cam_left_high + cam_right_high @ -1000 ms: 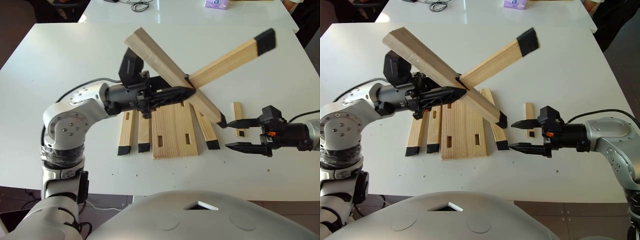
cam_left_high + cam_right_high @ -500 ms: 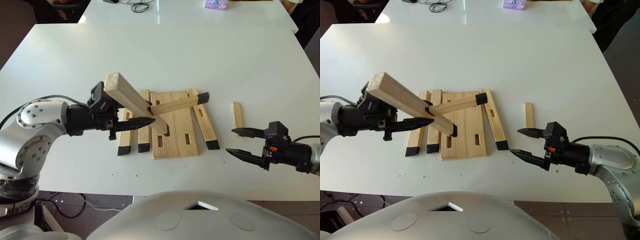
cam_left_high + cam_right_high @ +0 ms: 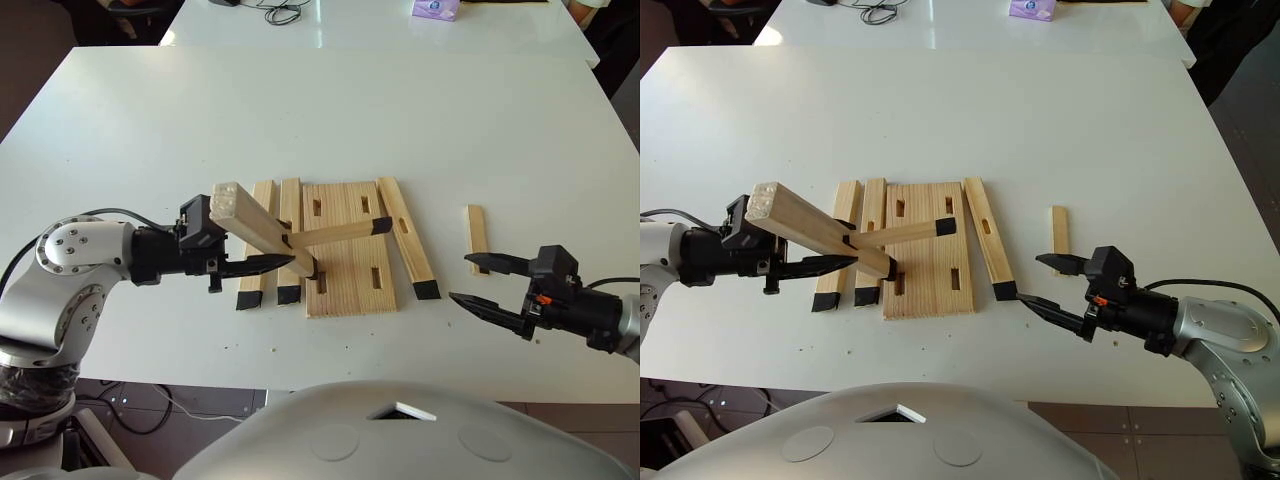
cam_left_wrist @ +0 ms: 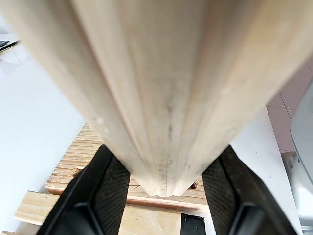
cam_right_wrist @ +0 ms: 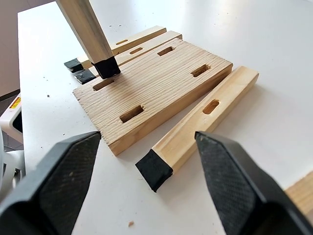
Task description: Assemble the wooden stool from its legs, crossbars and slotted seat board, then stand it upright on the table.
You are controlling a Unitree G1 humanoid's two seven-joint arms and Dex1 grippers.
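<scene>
My left gripper (image 3: 280, 264) is shut on a wooden leg (image 3: 250, 220) that slants down to the right. Its black tip rests on the slotted seat board (image 3: 350, 280), near a slot on the board's left side. A second piece (image 3: 340, 233) with a black tip juts from that leg, across and just above the board. In the left wrist view the held leg (image 4: 161, 88) sits between my black fingers (image 4: 107, 191). My right gripper (image 3: 463, 279) hovers open near the table's front edge, right of the board, holding nothing.
Two loose legs (image 3: 262, 245) (image 3: 289, 240) lie side by side left of the board, and a third leg (image 3: 406, 238) lies along its right edge. A short crossbar (image 3: 475, 230) lies farther right. A second table (image 3: 380, 20) stands behind.
My left arm has swung the joined pieces down from high over the table until the leg's black tip met the board. My right gripper stayed nearly in place, its opening unchanged.
</scene>
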